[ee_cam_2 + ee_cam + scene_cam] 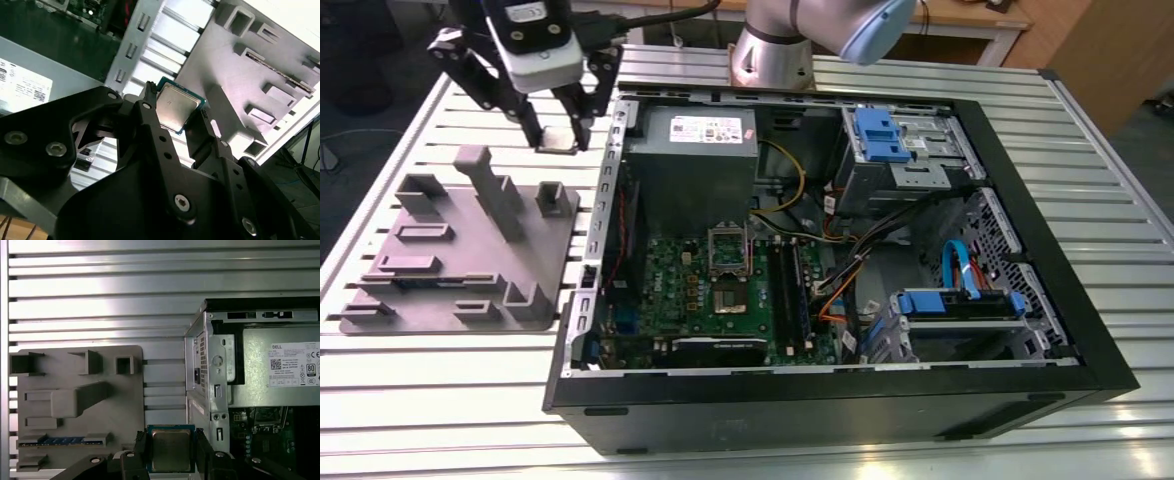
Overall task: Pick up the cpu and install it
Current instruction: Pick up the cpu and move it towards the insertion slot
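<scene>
cpu (175, 107) is clamped edge-on between the part-open fingers (157, 135) of the gripper (558, 133), held in the air with the grey tray (454, 250) at its 7 o'clock in the exterior view. The grip is thin, so a slip or twist looks like the nearest risk, and the case wall (607, 200) at 5 o'clock could clip it. Farther off, at the socket (727, 245) at 4 o'clock, any tilt or wrong rotation could bend pins.
</scene>
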### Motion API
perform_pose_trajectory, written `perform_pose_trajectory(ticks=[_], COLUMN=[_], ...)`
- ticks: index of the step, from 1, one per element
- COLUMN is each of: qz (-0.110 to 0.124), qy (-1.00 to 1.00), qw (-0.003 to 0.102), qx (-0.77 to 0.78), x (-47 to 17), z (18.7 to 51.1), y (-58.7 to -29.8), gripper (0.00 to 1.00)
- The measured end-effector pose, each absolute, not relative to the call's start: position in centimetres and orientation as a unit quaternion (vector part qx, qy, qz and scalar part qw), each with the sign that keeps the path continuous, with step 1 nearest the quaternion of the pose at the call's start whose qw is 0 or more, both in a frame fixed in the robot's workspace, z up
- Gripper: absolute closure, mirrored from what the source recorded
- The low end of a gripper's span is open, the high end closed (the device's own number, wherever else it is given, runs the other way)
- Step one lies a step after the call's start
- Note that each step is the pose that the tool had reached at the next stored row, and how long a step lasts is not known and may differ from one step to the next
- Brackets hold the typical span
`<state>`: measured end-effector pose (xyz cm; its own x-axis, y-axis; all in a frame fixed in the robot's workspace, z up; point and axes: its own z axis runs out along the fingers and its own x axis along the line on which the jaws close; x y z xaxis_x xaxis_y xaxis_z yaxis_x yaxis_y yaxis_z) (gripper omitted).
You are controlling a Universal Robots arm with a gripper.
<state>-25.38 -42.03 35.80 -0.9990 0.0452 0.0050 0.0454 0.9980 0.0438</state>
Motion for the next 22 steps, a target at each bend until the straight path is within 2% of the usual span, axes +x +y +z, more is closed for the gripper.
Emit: perform_pose_trajectory(ticks=[22], qz=[-0.022], qy=[-0.999], qw=[0.008], qx=[-0.023], x=[-16.3], z=[35.8], y=[-42.0], gripper=[0.53])
